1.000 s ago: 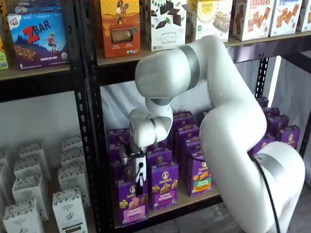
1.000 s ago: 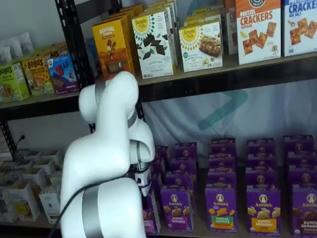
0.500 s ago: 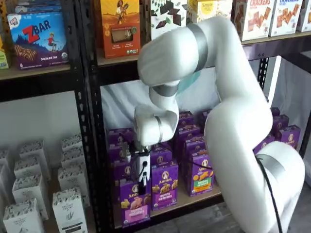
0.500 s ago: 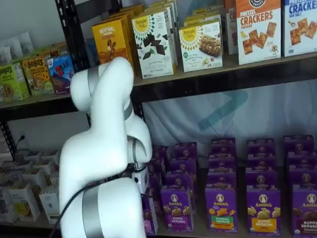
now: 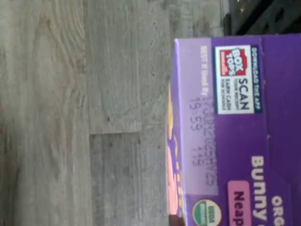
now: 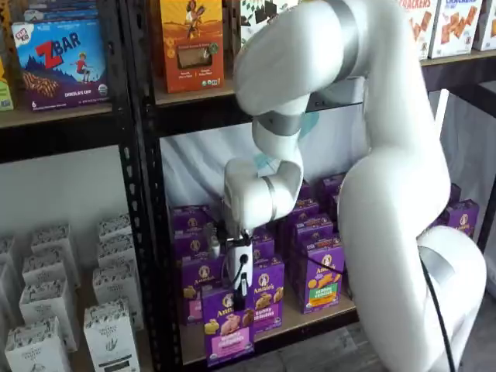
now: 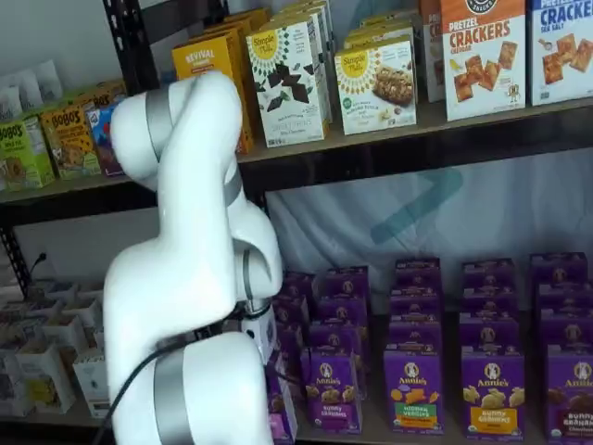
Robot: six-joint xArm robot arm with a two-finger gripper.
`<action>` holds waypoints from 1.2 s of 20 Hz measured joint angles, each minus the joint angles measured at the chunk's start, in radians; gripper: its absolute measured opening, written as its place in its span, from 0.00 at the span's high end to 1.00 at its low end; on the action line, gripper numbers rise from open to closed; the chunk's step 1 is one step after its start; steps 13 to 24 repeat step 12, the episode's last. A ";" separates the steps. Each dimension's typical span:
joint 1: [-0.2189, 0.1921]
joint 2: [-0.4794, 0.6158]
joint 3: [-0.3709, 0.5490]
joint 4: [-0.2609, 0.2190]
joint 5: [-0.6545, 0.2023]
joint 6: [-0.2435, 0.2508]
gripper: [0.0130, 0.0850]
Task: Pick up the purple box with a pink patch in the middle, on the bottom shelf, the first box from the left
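The white arm (image 6: 387,194) fills much of both shelf views, smooth, rounded and glossy, reaching down in front of the bottom shelf (image 6: 310,316), a light tan board on a black steel frame. Rows of small purple cartons (image 6: 322,275) stand on that board, flat-faced cardboard with printed snack pictures. The purple box (image 6: 229,325), an upright carton with a pink band low on its front, hangs at the board's front edge, directly beneath the claw (image 6: 239,293), its long axis vertical and in line with the black fingers (image 6: 241,273). The claw is closed on the top of this box, with no gap showing. In the wrist view the box's matte purple top panel (image 5: 235,127) sits over grey wood-grain floor (image 5: 84,113), so it seems to be clear of the board; the coming move probably runs outward, away from the neighbouring cartons.
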 joint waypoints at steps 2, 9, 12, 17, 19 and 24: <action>-0.003 -0.043 0.046 -0.017 -0.002 0.013 0.72; -0.018 -0.165 0.160 -0.016 0.013 -0.002 0.72; -0.022 -0.191 0.180 -0.004 0.024 -0.017 0.72; -0.022 -0.191 0.180 -0.004 0.024 -0.017 0.72; -0.022 -0.191 0.180 -0.004 0.024 -0.017 0.72; -0.022 -0.191 0.180 -0.004 0.024 -0.017 0.72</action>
